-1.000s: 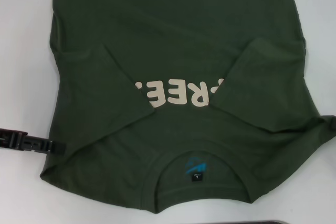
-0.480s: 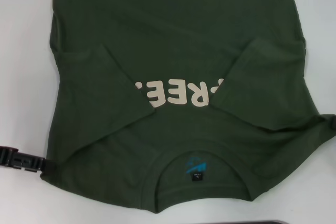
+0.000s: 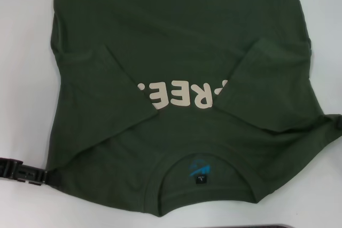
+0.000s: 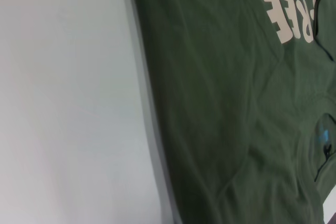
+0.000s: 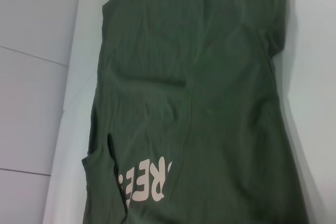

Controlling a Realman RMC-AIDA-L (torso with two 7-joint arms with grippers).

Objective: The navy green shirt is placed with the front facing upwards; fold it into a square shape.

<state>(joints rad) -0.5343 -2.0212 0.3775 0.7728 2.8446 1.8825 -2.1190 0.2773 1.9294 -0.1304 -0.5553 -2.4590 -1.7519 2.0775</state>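
Head view: navy green shirt [image 3: 181,94] flat on table [image 3: 24,78], sleeves folded inward. Left gripper [image 3: 45,176] has moved to the shoulder corner; right gripper [image 3: 337,123] at opposite edge. Left finger state indiscernible, right nearly closed. Wrist views: cloth and table, suggesting the next fold's grasp.

The navy green shirt [image 3: 181,78] lies on the table [image 3: 24,78], both sleeves folded over its chest.

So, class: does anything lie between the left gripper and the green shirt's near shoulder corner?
Nothing visible does. In the head view the left gripper sits right at the near left corner of the navy green shirt, with only bare white table around it. The right gripper barely shows at the opposite edge.
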